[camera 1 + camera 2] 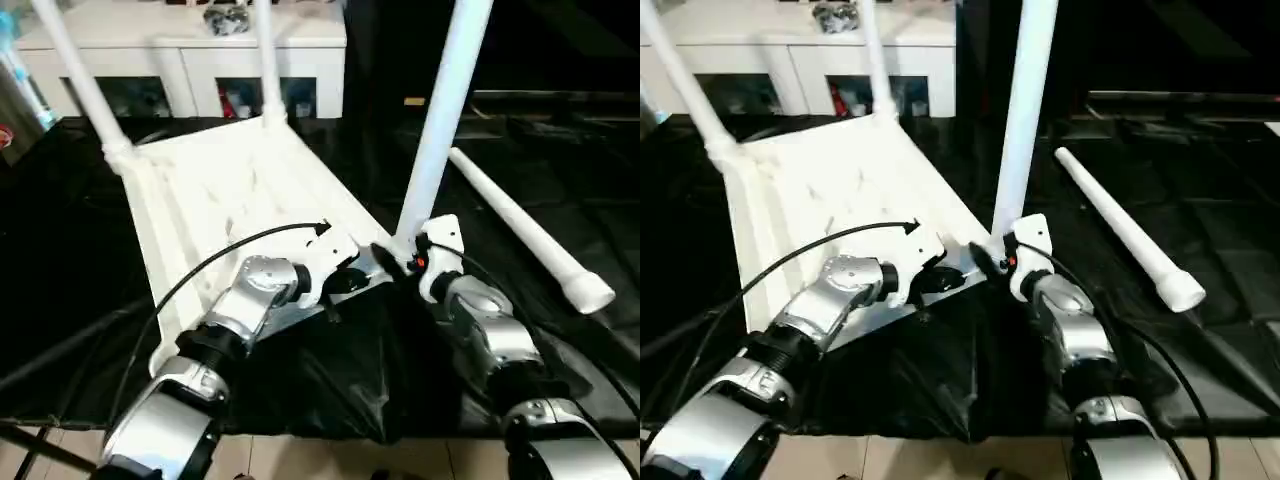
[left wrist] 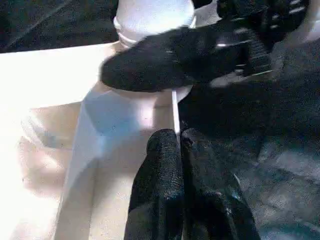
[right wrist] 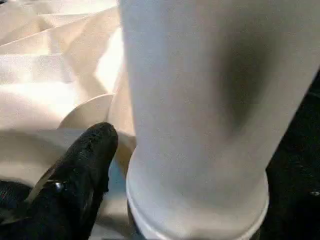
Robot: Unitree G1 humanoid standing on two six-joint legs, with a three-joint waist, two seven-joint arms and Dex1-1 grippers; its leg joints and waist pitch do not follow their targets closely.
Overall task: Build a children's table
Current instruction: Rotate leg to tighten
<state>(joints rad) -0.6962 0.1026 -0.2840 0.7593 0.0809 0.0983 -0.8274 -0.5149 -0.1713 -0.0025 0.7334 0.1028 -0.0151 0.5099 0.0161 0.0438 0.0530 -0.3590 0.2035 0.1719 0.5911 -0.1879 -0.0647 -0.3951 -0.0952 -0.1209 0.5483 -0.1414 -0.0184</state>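
Leg (image 1: 440,120) beside right gripper (image 1: 398,262), upright

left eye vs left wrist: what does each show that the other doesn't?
Left eye alone: the loose leg lying on the black cloth, two far legs standing in the upturned tabletop, the white cabinet behind.
Left wrist alone: the left gripper shut on a thin rib.
Both: the near leg in its corner socket, the right gripper at its base.

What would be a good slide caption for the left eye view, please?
Both arms at the near corner of the upturned tabletop: three legs seated, fourth leg lying loose.
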